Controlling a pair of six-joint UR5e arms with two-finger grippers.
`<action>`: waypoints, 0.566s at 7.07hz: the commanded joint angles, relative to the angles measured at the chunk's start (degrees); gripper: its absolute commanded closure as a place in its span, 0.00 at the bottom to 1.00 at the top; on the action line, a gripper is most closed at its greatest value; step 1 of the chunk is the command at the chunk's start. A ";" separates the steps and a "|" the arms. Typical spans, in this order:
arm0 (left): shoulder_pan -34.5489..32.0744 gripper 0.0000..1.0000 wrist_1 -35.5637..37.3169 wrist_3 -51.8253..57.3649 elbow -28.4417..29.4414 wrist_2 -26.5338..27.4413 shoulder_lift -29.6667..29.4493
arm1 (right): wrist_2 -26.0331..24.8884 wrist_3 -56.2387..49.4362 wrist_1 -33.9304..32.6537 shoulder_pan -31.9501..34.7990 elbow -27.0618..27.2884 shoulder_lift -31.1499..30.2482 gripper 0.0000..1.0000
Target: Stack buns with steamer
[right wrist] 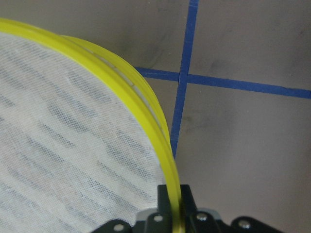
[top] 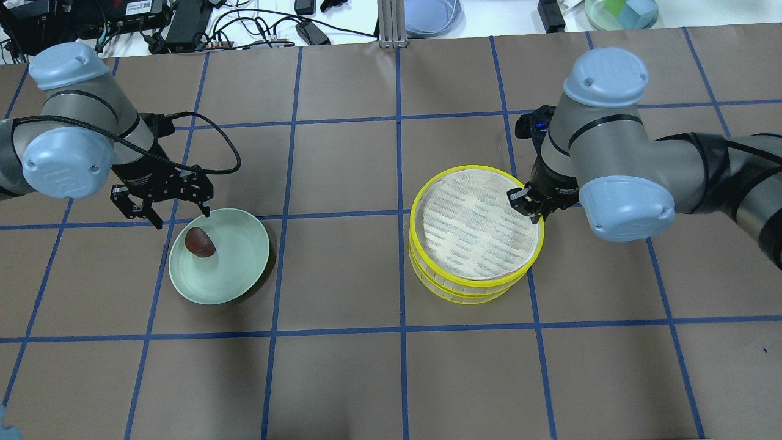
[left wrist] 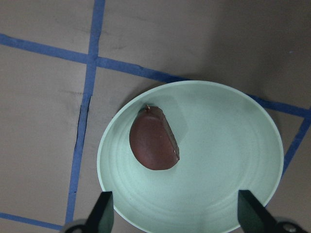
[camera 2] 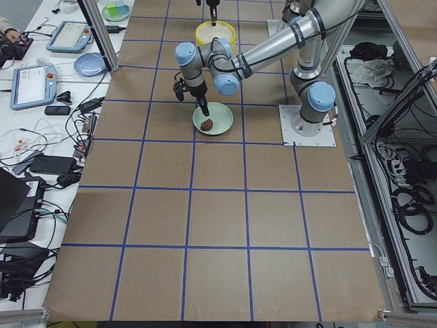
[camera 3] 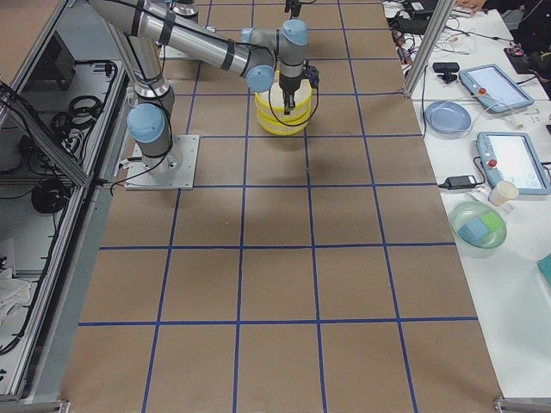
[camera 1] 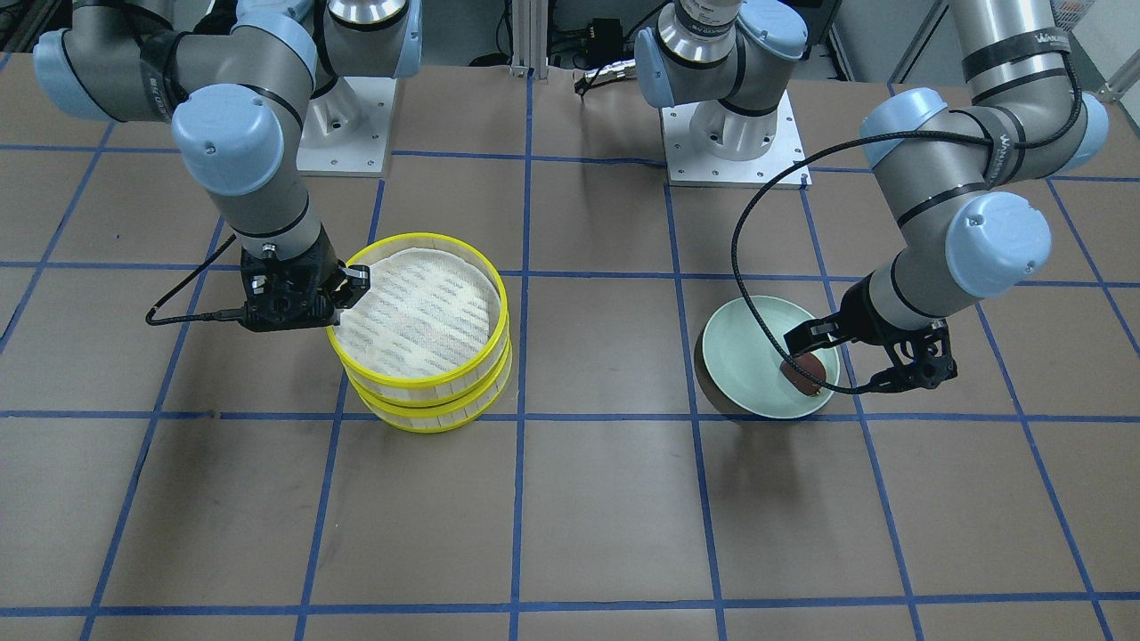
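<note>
A dark reddish-brown bun [top: 200,242] lies on the mint-green plate [top: 241,269], left of its middle. My left gripper [top: 180,216] hovers over the plate's far-left rim, open and empty. In the left wrist view the bun [left wrist: 153,144] lies on the plate [left wrist: 228,145] ahead of the gripper [left wrist: 176,208]. Two yellow-rimmed steamer trays [top: 416,211] stand stacked, the top one lined with white cloth. My right gripper [top: 528,205] is shut on the top tray's rim [right wrist: 121,82]. The pale cream bun is out of view.
The brown table is marked with blue tape lines [top: 400,330]. Both arm bases [camera 1: 735,151] stand on white plates at the robot's edge. Cables, tablets and bowls lie on the white bench [camera 3: 482,155] beyond the table's far edge.
</note>
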 commanded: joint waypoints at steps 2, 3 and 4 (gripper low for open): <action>1.31 0.10 0.81 0.60 -1.62 -0.37 -2.66 | -0.40 -0.13 -1.15 0.34 -0.05 0.83 1.00; 2.19 0.09 1.94 0.60 -1.62 -0.37 -4.25 | -0.22 -0.13 -1.24 0.25 -0.05 1.00 1.00; 2.28 0.09 3.17 0.69 -1.80 -0.20 -6.00 | -0.57 -0.04 -1.93 0.25 -0.14 1.35 1.00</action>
